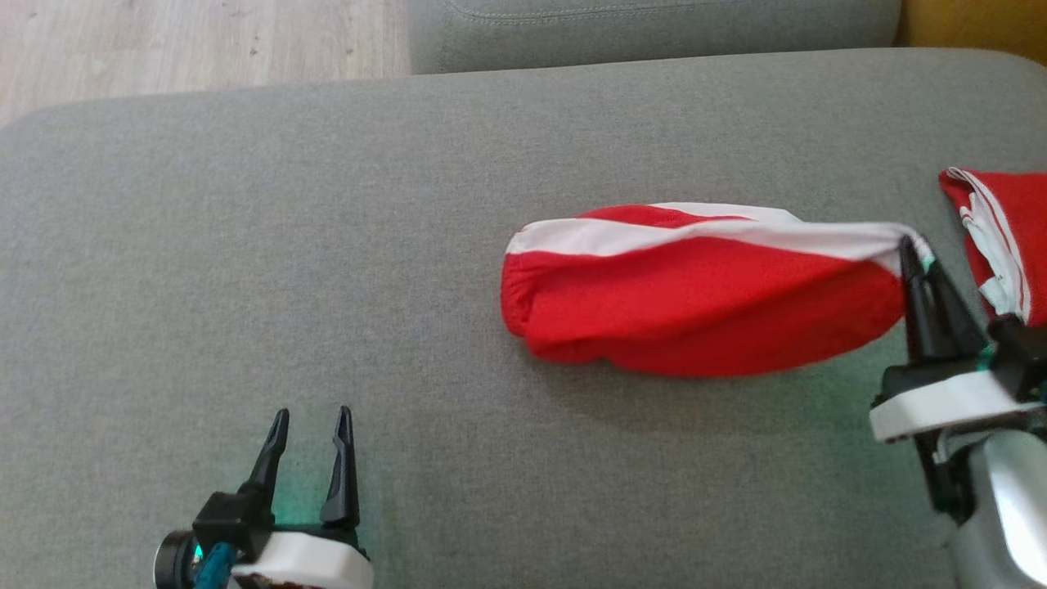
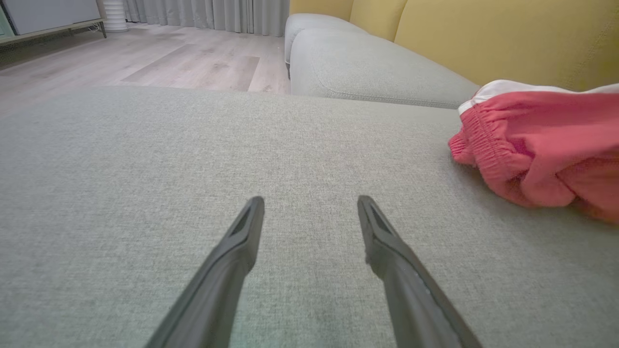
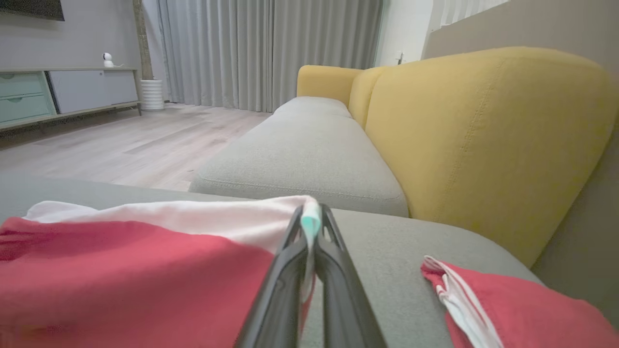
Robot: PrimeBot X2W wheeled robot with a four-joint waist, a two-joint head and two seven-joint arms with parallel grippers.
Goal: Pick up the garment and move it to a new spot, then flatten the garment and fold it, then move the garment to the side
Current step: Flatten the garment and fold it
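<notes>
Right gripper (image 1: 908,244) clamped on the white edge of the red garment (image 1: 695,303), which trails left from its tips across the grey cushion (image 1: 245,245). Left gripper (image 1: 313,417) fingers apart, holding nothing, with the garment well to its right. Second red cloth (image 1: 1010,237) just right of the right gripper.

Grey sofa cushion (image 1: 245,245) carried a red-and-white garment (image 1: 695,303) right of centre (bunched, elastic hem leftward); second red garment (image 1: 1032,237) lay at its right edge.

On cushion (image 1: 245,245): garment (image 1: 695,303) R of centre, 2nd garment (image 1: 1010,245) further R; sofa seat (image 1: 654,33) behind
</notes>
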